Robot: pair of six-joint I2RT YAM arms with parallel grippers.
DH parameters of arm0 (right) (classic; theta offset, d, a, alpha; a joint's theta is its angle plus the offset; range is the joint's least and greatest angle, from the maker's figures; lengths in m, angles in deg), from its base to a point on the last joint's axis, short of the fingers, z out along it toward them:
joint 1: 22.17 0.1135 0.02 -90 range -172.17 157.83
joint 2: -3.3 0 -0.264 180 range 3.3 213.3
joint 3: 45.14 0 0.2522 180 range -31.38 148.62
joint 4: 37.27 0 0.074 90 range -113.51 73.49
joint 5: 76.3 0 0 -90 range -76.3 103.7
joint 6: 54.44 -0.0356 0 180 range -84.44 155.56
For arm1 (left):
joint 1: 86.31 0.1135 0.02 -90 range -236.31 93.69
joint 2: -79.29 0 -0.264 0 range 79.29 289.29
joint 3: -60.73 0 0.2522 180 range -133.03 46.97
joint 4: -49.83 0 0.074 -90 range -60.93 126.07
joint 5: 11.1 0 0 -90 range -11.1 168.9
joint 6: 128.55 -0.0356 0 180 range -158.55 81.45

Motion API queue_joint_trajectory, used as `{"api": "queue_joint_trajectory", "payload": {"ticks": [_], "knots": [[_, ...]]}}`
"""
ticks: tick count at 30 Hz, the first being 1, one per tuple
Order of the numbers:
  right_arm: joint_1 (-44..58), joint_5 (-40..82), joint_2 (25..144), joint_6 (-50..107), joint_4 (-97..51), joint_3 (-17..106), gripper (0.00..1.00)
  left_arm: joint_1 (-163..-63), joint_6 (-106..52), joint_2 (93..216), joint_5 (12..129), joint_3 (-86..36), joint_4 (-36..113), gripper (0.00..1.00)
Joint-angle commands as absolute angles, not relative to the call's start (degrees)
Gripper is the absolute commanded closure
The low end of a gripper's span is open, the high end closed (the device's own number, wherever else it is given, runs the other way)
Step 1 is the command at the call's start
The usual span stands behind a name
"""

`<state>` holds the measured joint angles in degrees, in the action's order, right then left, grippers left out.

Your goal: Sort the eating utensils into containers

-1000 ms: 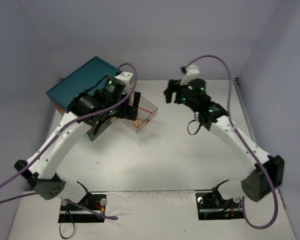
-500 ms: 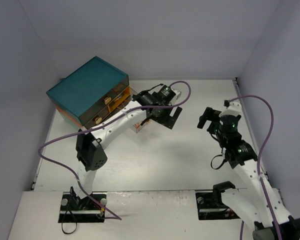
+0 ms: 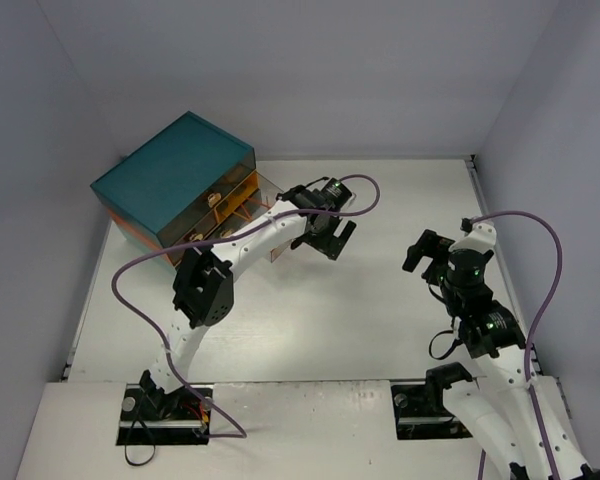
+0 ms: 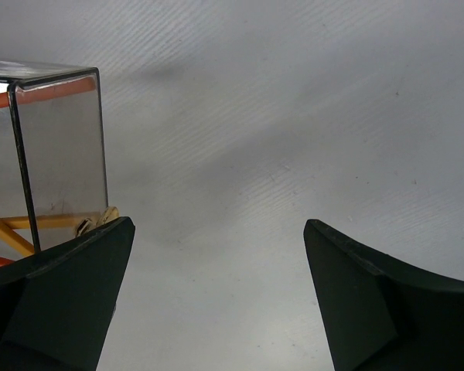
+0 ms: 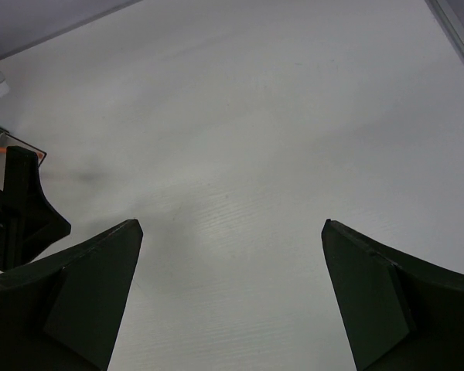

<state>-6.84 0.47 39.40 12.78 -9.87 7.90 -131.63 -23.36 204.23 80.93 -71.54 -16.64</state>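
The teal chest (image 3: 175, 180) stands at the back left, with a clear drawer (image 3: 258, 192) pulled out toward the middle. In the left wrist view the drawer's clear corner (image 4: 62, 147) shows at the left, and orange chopsticks (image 4: 6, 230) lie inside it. My left gripper (image 3: 332, 238) (image 4: 219, 226) hangs open just right of the drawer, over bare table, holding nothing. My right gripper (image 3: 420, 250) (image 5: 232, 224) is open and empty over the table's right half, facing the left gripper (image 5: 19, 209). No forks or spoons show.
Grey walls close the table at the back and both sides. A raised lip (image 3: 477, 200) runs along the right edge. A purple cable (image 3: 355, 195) loops over the left arm, which stretches across the drawer fronts (image 3: 205, 225).
The left arm has swung from above the drawers to the drawer's right side. The right arm has pulled back from the far middle toward the near right. Both jaws have widened.
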Motion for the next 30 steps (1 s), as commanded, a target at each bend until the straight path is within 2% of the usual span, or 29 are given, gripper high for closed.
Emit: {"api": "queue_joint_trajectory", "payload": {"ticks": [1,12,23,30], "knots": [[-7.08,0.30,39.92,12.33,-11.88,7.94,0.00,-126.75,-27.98,199.51,92.60,-71.69,-16.64,0.08],[-7.14,2.71,41.97,12.18,-11.82,8.70,0.00,-122.80,-32.47,196.36,102.87,-70.54,-17.01,0.08],[-7.13,5.92,40.16,11.11,-11.72,8.09,0.00,-114.40,-33.77,198.88,104.47,-70.50,-16.56,0.08],[-7.09,7.62,39.08,11.04,-11.56,8.30,0.00,-112.71,-34.56,199.74,107.32,-72.15,-16.28,0.08]]}}
